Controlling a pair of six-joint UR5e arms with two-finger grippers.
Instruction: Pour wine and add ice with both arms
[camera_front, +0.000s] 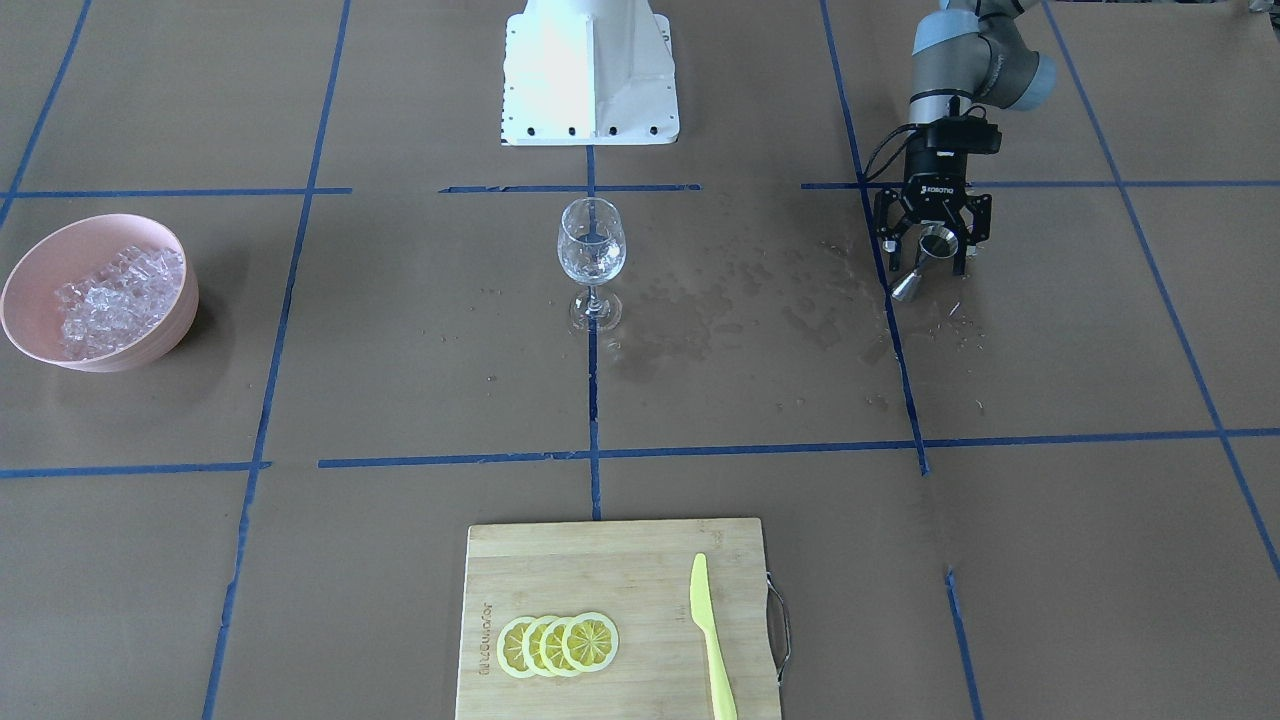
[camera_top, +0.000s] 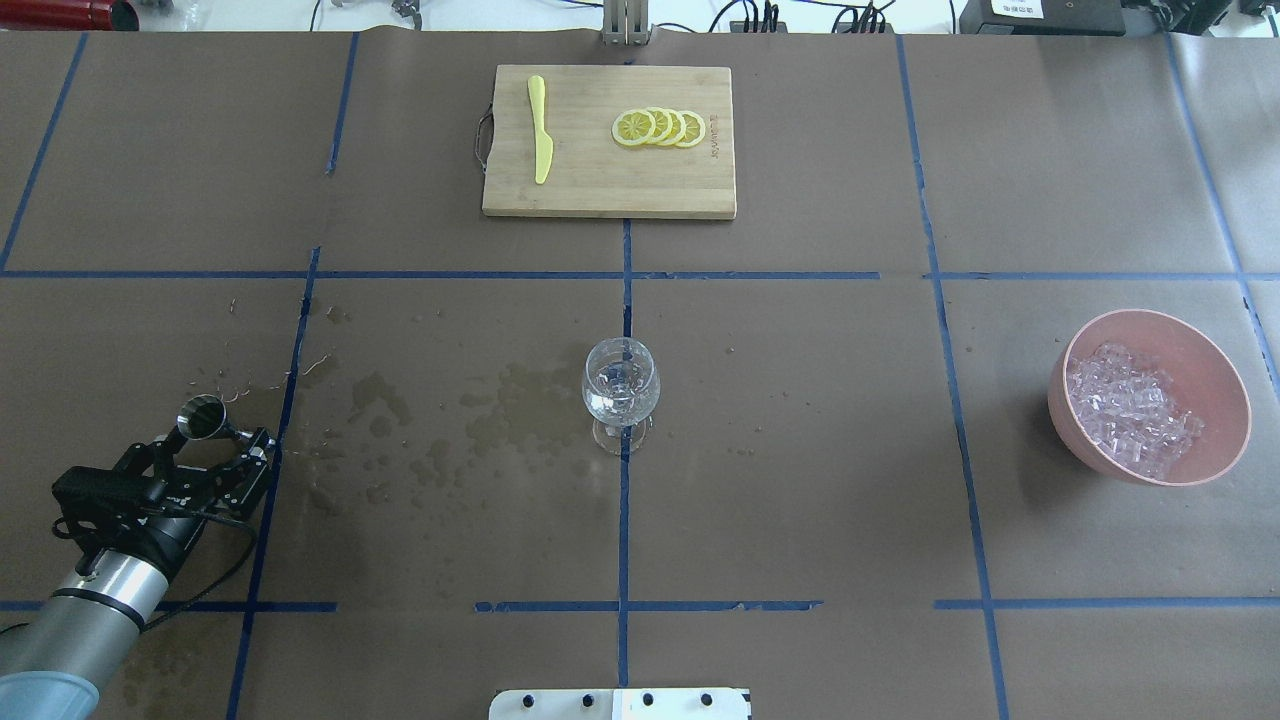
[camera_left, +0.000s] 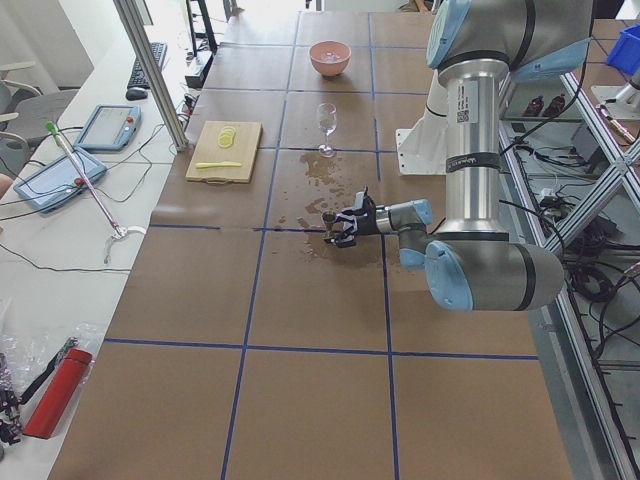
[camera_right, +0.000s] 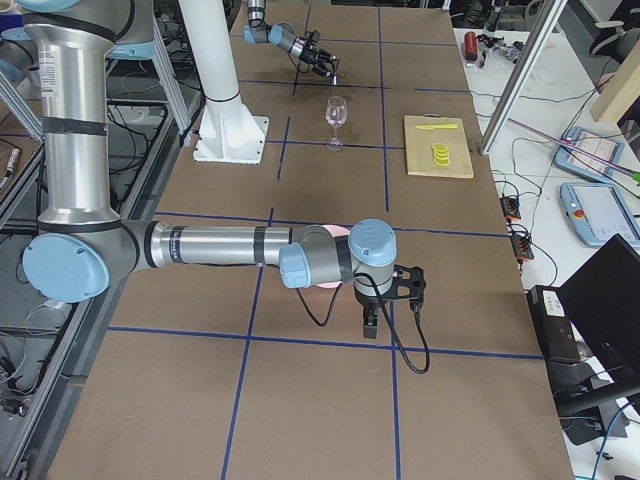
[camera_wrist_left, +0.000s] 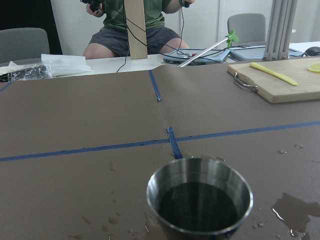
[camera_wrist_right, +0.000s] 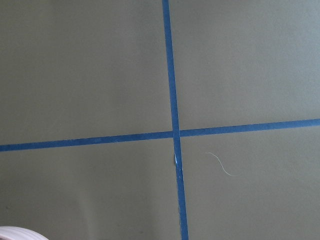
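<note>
A small steel jigger (camera_front: 924, 263) stands upright at the table's left side, between the fingers of my left gripper (camera_front: 927, 266). The gripper reaches in level and is open, its fingers apart on either side. In the left wrist view the jigger's cup (camera_wrist_left: 200, 200) holds the wine (camera_wrist_left: 195, 207), which looks dark. An upright wine glass (camera_top: 621, 385) stands at the table's middle. The ice (camera_top: 1130, 410) fills a pink bowl (camera_top: 1232, 430) at the right. My right gripper (camera_right: 370, 328) points down near that bowl. It is open.
A wooden cutting board (camera_front: 600, 560) at the far edge carries lemon slices (camera_front: 558, 643) and a yellow knife (camera_front: 712, 640). Wet patches (camera_front: 720, 310) spread between glass and jigger. The white base column (camera_front: 590, 70) stands at the near edge. A person (camera_wrist_left: 132, 25) sits beyond the table.
</note>
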